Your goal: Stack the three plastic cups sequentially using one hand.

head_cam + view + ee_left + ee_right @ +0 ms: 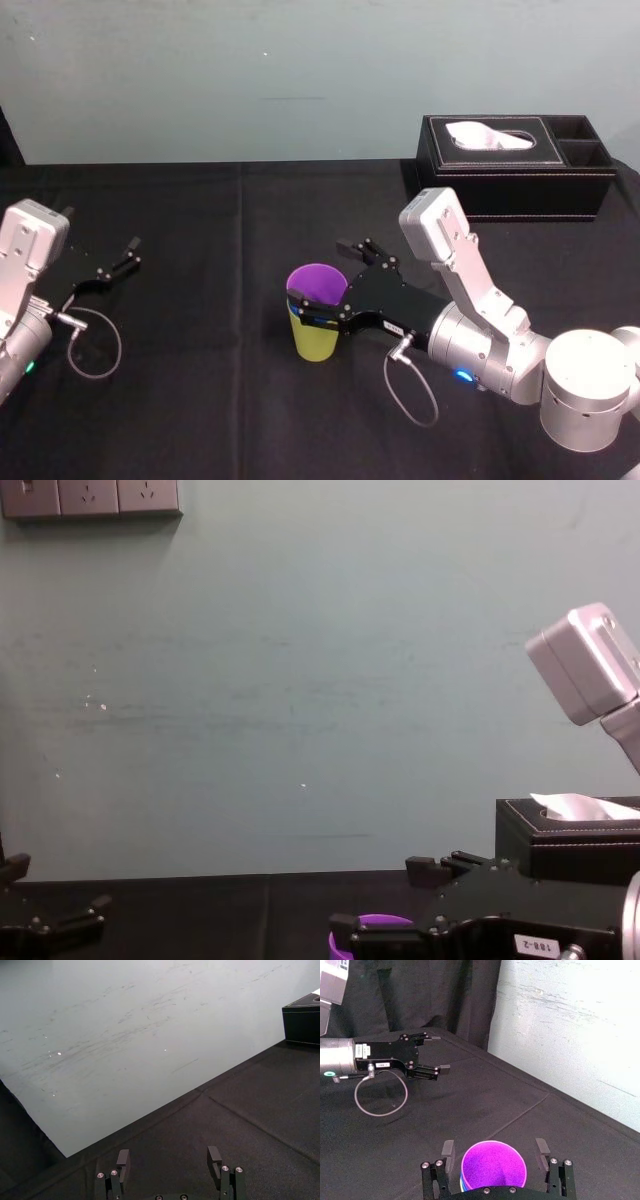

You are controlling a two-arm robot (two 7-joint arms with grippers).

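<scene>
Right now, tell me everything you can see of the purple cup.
The purple cup is small, round and plain, of smooth plastic. It stands upright, mouth up and empty inside. It sits nested in the yellow-green cup near the middle of the black table, with only its upper part showing. A sliver of the blue cup peeks out under its lip. The open right gripper straddles it, a finger on either side with a gap to each.

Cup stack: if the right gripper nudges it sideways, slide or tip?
Probably tips: the cup stack is tall, narrowing to a small base. Thin-looking plastic, likely light, so little resists the right gripper, open astride its rim. The black cloth may grip the base. Left gripper idles far left.
</scene>
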